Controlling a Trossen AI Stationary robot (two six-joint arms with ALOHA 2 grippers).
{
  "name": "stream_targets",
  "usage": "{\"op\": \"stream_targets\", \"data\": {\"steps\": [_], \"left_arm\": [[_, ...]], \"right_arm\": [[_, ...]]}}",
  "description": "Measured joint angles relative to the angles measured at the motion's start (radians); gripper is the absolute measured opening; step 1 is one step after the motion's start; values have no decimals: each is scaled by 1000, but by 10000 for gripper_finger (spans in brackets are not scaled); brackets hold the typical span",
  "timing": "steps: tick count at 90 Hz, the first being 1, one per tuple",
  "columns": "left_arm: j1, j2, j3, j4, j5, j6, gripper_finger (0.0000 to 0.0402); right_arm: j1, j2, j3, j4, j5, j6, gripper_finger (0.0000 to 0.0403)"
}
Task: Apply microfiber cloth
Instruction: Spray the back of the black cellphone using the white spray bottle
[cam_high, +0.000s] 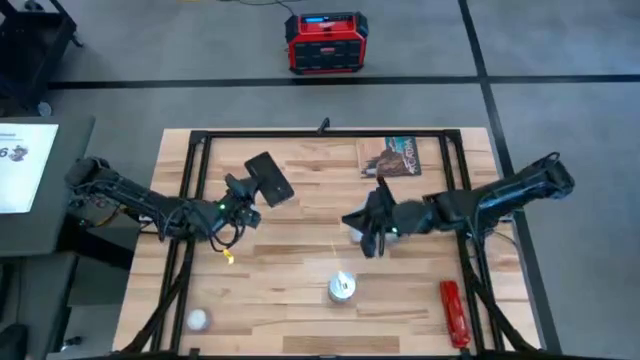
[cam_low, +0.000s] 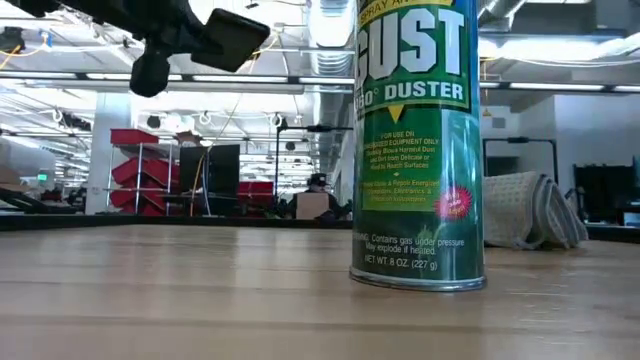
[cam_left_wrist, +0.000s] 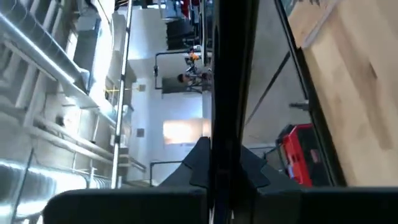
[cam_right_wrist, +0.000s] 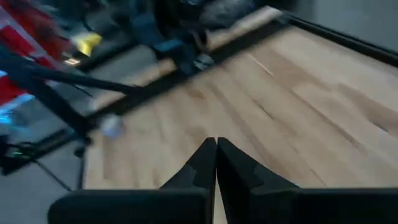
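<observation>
Fingers (cam_left_wrist: 194, 169) of left gripper (cam_high: 250, 192) clamped on phone (cam_high: 268, 179), held high over table's (cam_high: 300, 250) left half, duster can (cam_high: 342, 288) upright near front edge, cloth (cam_low: 522, 210) bunched on table by right gripper (cam_high: 372, 235), fingertips there pressed together

I see the microfiber cloth (cam_low: 530, 210) as a pale, ribbed-looking bundle, rumpled and folded over itself on the table, a light patch (cam_high: 356, 235) just beside my right gripper (cam_high: 352, 220), partly hidden under it.
</observation>
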Motion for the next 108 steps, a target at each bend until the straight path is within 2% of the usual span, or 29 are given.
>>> {"op": "stream_targets", "data": {"steps": [13,25,40,53,67,79,95,108], "left_arm": [[-30,0,0,-5,10,13,3],[-72,1,0,-3,19,23,3],[-98,29,0,-6,36,82,3],[-94,89,0,-20,40,148,3],[-83,161,-1,-37,44,185,3],[-82,188,-1,-35,44,206,3],[-82,192,-1,-16,48,212,3],[-83,191,-1,4,50,223,3]], "right_arm": [[-129,41,-126,307,-171,-84,0],[-264,122,-207,574,-383,-99,0],[-401,292,-219,881,-673,8,0],[-465,440,-168,1071,-839,152,0],[-489,539,-62,1110,-984,179,6],[-485,577,25,1090,-1087,194,43],[-479,578,68,933,-1115,168,110],[-478,579,69,884,-1111,153,153]]}}
